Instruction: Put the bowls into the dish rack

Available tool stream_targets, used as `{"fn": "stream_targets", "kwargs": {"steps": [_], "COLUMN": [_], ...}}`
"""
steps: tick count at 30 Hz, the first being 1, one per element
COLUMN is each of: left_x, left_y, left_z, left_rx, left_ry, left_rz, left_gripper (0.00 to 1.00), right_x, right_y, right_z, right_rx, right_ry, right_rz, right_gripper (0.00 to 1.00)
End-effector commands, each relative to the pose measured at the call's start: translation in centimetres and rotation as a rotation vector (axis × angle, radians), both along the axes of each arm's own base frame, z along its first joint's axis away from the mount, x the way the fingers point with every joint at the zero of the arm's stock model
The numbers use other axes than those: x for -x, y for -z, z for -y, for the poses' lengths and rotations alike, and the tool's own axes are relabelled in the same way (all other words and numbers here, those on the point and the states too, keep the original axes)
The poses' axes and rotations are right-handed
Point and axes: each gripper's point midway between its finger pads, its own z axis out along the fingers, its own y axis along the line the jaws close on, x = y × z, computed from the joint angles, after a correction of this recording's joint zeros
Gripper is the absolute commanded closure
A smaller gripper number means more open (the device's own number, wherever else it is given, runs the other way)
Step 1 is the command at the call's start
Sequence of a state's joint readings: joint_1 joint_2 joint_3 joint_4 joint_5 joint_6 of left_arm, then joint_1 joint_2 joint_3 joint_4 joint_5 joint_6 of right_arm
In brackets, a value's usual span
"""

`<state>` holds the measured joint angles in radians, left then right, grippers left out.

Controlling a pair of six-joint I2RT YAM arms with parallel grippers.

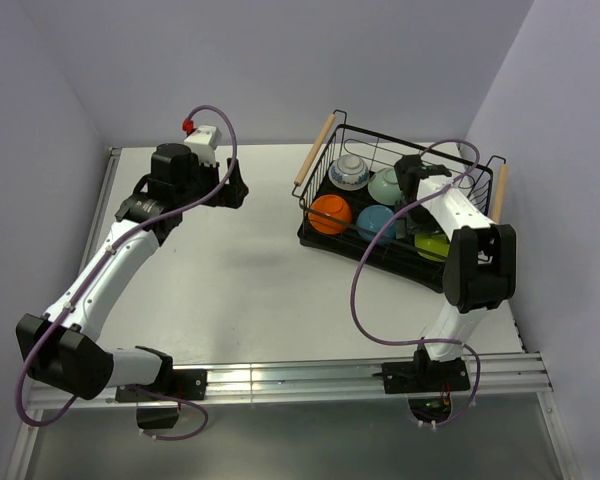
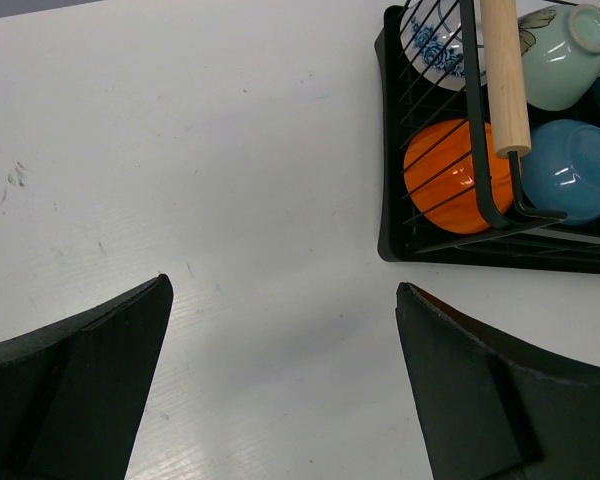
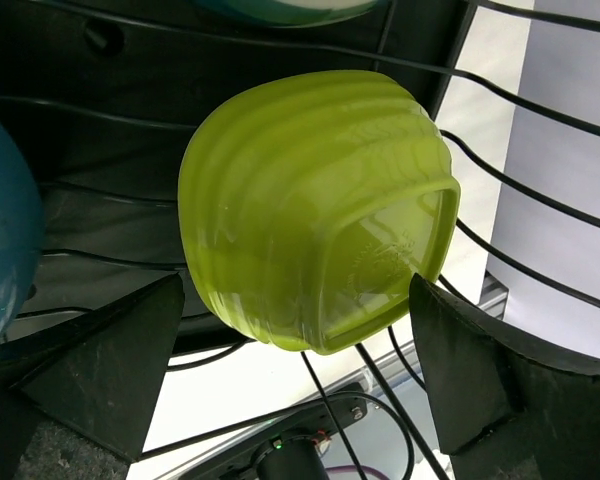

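Release step, I judge: R gripper [image 3: 295, 345] jaws spread wide, not touching lime-green bowl [image 3: 310, 210], which lies tilted at 4 o'clock in dish rack [image 1: 306, 236]. L gripper [image 2: 282, 290] open, empty, table's 10 o'clock. Next: lift R straight up, clear of wires.

The rack [image 1: 316, 150] stands at the worktop's [image 1: 230, 290] far right corner, with the bowls [image 1: 330, 214] inside it. The right hand [image 1: 412, 183] is above the rack. The left hand [image 1: 232, 186] is left of it.
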<state>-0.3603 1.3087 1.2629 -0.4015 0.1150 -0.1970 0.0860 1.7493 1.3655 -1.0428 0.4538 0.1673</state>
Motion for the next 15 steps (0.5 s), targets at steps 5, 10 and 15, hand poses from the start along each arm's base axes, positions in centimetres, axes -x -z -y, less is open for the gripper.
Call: {"fn": "stream_targets", "kwargs": {"steps": [5,10,15], "left_x": [-0.8,-0.6,-0.6], "left_y": [-1.8,-2.1,-2.6], "left_z": [0.1,0.1,0.2], "left_rx": [0.018,0.016,0.01], "left_ry": [-0.006,0.003,0.016], "left_rz": [0.052,0.058,0.06], "left_gripper": [0.01,0.01,0.01], "right_x": [-1.0,-1.4,-1.6], "right_y": [-1.8,-3.3,-4.9], "right_z": [-1.4,-1.7,-1.9], "right_rx": [-0.057,-0.077,-0.089], "right_ry": [0.001,-0.012,-0.021], "right_rz": [0.071,0.115,0.166], "right_gripper": [0.0,0.0,0.0]}}
